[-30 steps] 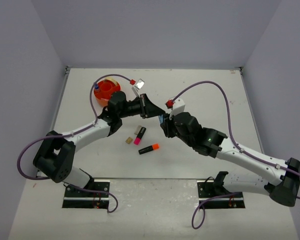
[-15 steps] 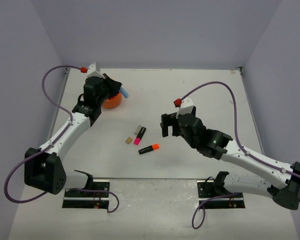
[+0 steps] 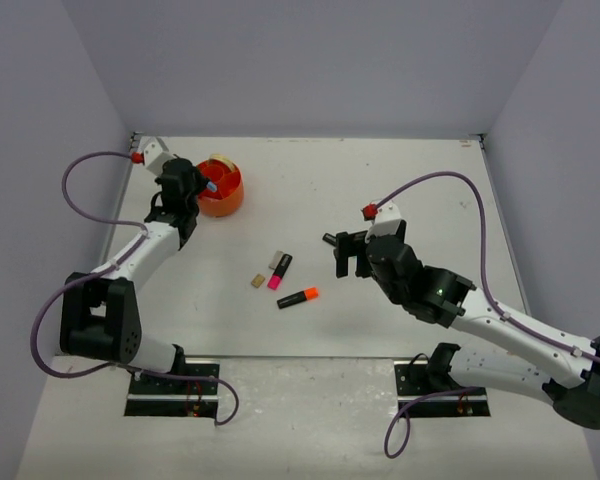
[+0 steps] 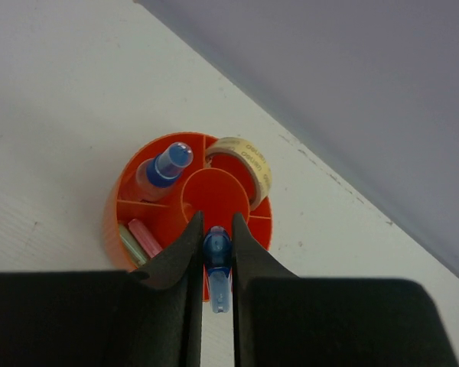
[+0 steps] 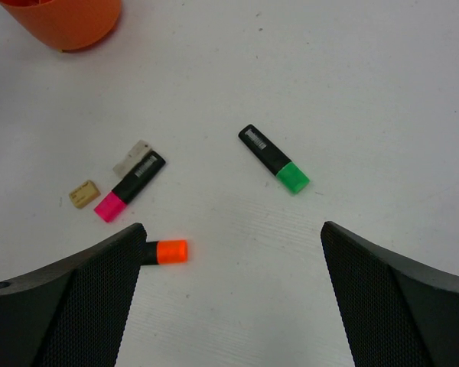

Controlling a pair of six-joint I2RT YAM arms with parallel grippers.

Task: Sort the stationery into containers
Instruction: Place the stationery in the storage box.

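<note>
My left gripper (image 4: 216,228) is shut on a clear blue-capped tube (image 4: 216,264) and hangs over the near rim of the round orange tub (image 4: 249,229). The same gripper (image 3: 202,185) shows at the tub (image 3: 226,205) in the top view. The compartments hold another blue-capped tube (image 4: 165,164), a tan tape ring (image 4: 245,157), a pink piece (image 4: 144,235) and a mint piece (image 4: 127,241). My right gripper (image 5: 229,229) stands open above the table, nothing between its fingers. Beneath it lie a green highlighter (image 5: 275,160), a pink highlighter (image 5: 130,187) and an orange highlighter (image 5: 168,251).
A small tan block (image 5: 84,193) and a pale block (image 5: 131,157) lie beside the pink highlighter. The orange tub (image 5: 61,19) shows at the far left of the right wrist view. Grey walls close in the table on three sides.
The two grippers met at the table's middle; the right one opened and drew back. My left arm swung to the tub with the blue-capped tube in its jaws.
</note>
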